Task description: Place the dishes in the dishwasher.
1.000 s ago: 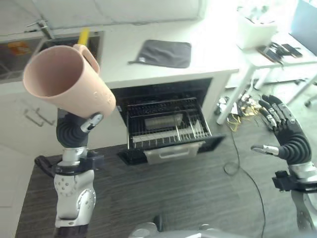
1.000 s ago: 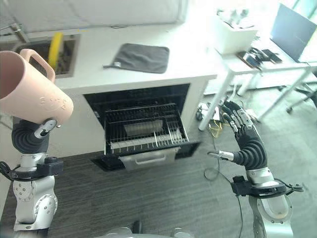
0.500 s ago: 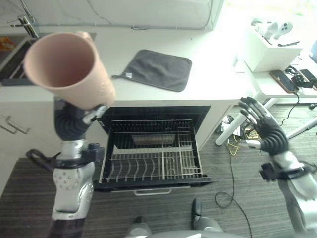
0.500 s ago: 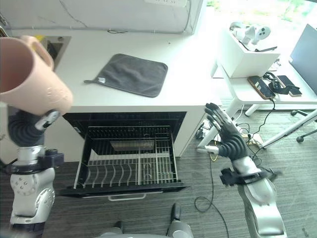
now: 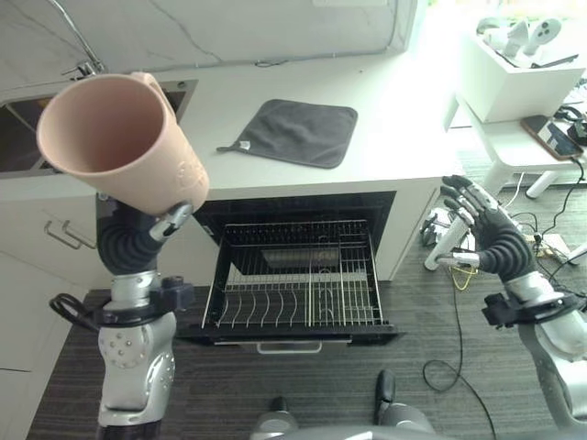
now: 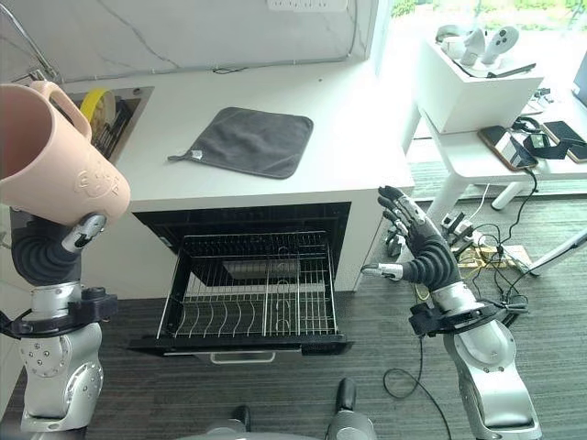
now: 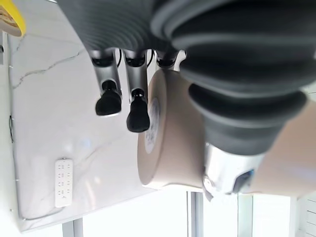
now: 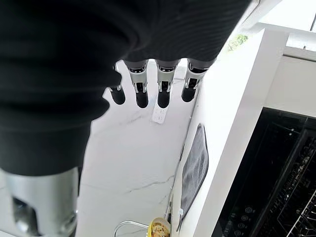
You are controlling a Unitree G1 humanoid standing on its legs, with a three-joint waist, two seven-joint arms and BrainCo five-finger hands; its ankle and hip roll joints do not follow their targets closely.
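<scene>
Now that the view has swung square onto the pulled-out rack (image 5: pixel 298 284), the left hand (image 5: pixel 138 240) still clasps the pink mug (image 5: pixel 119 142), the right hand (image 6: pixel 417 252) spread empty.

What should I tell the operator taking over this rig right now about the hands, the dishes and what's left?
Left hand: curled round the pink mug, held high, left of the dishwasher and well above it.
Right hand: open, holding nothing, off to the right of the dishwasher.
Dishwasher rack: pulled out under the counter, no dishes visible in it.
Done: mug picked up.
Left: lower the mug into the rack and release. A grey cloth lies on the counter.
</scene>
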